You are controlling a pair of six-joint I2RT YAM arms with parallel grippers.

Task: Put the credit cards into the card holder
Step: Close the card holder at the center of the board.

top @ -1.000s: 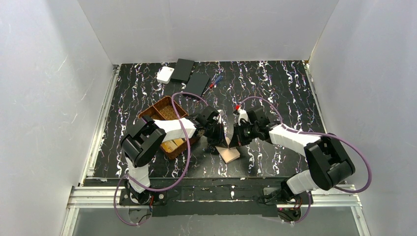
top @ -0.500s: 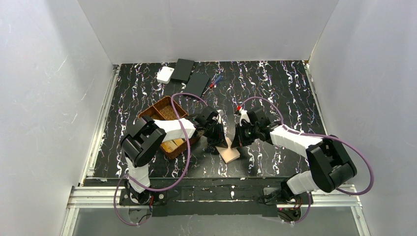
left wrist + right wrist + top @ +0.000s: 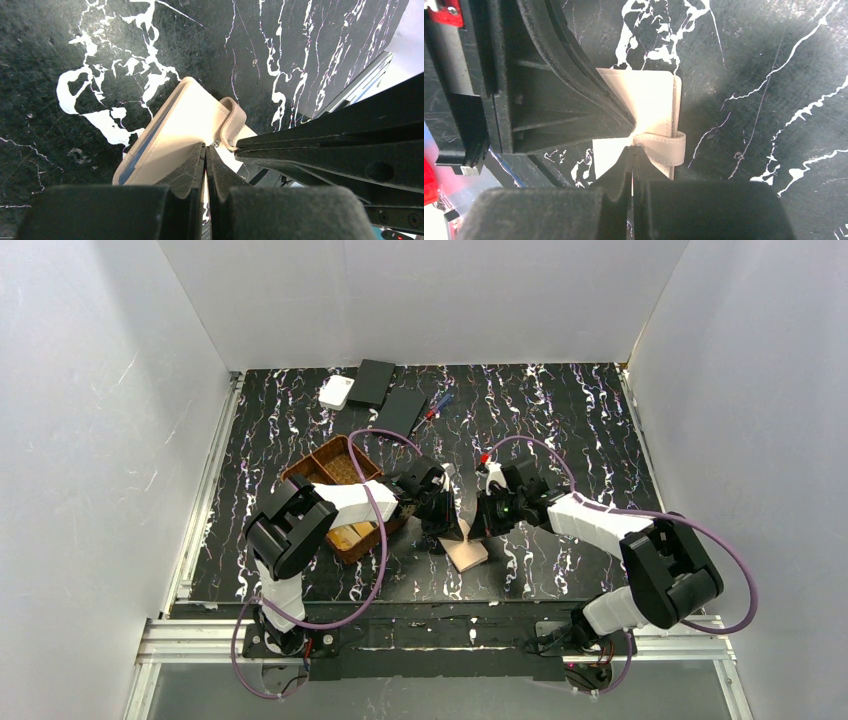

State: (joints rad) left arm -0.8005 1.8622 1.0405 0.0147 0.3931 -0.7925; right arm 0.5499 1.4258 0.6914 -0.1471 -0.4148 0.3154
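Observation:
The tan card holder [image 3: 468, 554] lies on the black marbled table [image 3: 560, 430], its near edge lifted between my two grippers. My left gripper [image 3: 449, 527] is shut, its tips [image 3: 205, 146] pinching the edge of the holder's cover [image 3: 175, 130] beside the snap. My right gripper [image 3: 480, 526] is shut too, its tips [image 3: 632, 147] on the end of the clasp tab [image 3: 663, 147], which curls over the holder [image 3: 649, 100]. Both pairs of tips almost touch each other. Orange-gold credit cards [image 3: 350, 534] lie in the woven tray, partly hidden by my left arm.
A brown woven divided tray [image 3: 322, 466] sits under my left arm. At the back left stand a white square box [image 3: 336, 392] and two flat black boxes [image 3: 373, 382] [image 3: 401, 410], with pens [image 3: 436, 405] beside them. White walls enclose the table.
Both arms stay almost where they were at the card holder. The right arm's elbow has shifted very slightly.

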